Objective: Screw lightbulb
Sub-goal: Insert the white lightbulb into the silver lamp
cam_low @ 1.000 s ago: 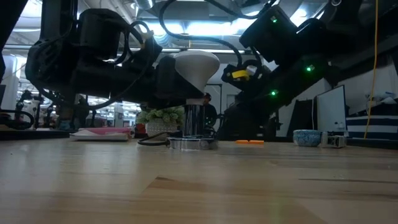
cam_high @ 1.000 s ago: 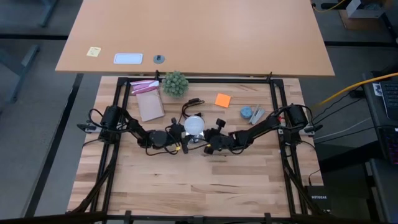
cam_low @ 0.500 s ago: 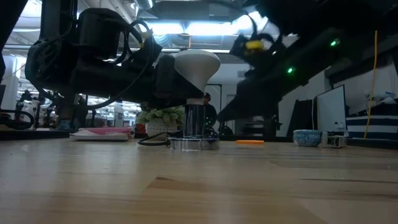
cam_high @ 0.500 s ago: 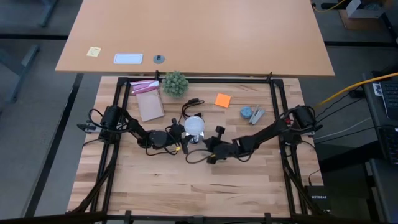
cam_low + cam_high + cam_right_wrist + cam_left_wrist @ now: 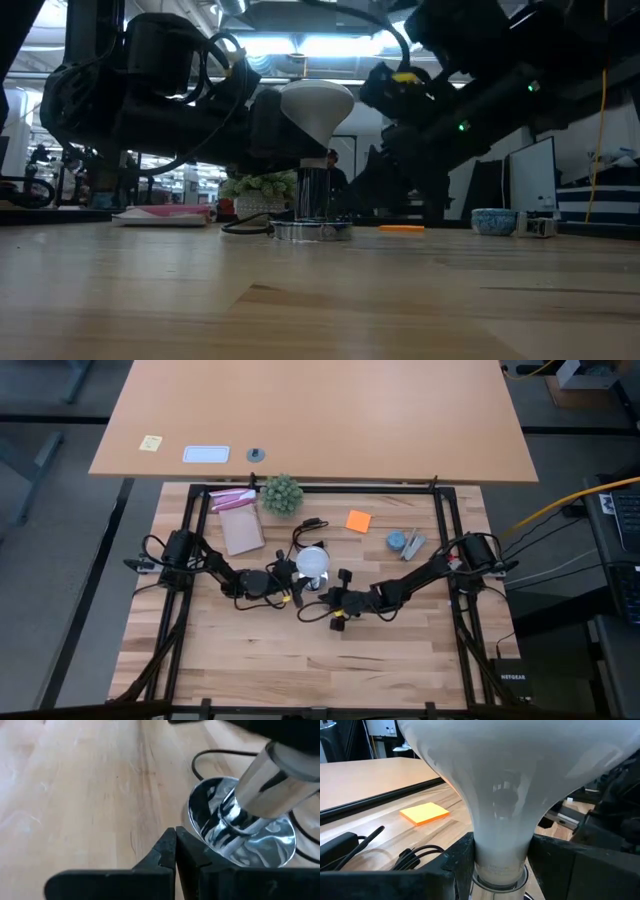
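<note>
While the left tool [image 5: 298, 588] stays clamped on the neck of the lightbulb [image 5: 314, 560], the bulb stands upright over the shiny socket base [image 5: 240, 832] at mid-desk, its long axis vertical. Just right of it, the right tool [image 5: 336, 606] hangs with fingers together, empty. Whether the thread has seated is hidden.

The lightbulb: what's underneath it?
Under the lightbulb, held at the neck by the left gripper, a silvery tube runs down to a shiny round base on the table. The bulb's screw end is hidden.
</note>
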Robot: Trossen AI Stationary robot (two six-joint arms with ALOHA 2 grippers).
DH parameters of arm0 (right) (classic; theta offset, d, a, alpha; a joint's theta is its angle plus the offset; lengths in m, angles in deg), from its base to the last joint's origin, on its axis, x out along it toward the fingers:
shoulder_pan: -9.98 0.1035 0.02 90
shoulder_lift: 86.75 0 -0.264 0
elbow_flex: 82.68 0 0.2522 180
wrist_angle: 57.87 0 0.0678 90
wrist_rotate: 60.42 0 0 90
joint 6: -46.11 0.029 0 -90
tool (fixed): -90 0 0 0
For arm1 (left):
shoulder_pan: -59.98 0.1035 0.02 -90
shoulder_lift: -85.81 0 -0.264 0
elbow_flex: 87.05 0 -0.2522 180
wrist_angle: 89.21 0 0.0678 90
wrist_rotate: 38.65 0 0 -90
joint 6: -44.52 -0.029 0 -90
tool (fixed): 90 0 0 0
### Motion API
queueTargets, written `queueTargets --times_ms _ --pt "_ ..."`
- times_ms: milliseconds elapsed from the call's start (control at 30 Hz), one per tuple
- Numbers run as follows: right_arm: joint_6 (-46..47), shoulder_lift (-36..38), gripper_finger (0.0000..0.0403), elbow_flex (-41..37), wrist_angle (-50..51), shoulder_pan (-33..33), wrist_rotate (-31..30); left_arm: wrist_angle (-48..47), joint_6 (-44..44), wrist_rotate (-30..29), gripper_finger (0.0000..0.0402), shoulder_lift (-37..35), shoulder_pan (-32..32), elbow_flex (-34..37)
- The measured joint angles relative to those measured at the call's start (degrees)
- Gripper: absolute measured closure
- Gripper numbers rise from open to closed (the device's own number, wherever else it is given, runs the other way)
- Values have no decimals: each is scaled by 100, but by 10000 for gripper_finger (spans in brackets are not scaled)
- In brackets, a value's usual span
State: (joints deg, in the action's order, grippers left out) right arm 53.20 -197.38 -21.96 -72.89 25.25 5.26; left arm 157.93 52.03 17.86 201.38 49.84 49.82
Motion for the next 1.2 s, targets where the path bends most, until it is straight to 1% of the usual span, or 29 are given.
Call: queueTargets --times_ms 200,367,567,767,1067,1200 --pt "45 -145 395 1 -193 -127 264 -28 -2 -6 249 -2 0 0" --pt "50 -249 395 1 -277 -116 262 -44 -3 -10 249 -2 0 -2" --pt "32 -251 395 8 36 -241 -228 -46 -2 -11 249 -2 0 -2" --pt "150 -238 395 10 230 -346 -253 -53 0 -19 249 -2 0 0" --pt "164 -251 395 -5 385 -356 -1071 -70 -7 -117 249 0 13 4" --pt "164 -251 395 -10 404 -363 -1184 -68 -4 -107 249 0 11 7"
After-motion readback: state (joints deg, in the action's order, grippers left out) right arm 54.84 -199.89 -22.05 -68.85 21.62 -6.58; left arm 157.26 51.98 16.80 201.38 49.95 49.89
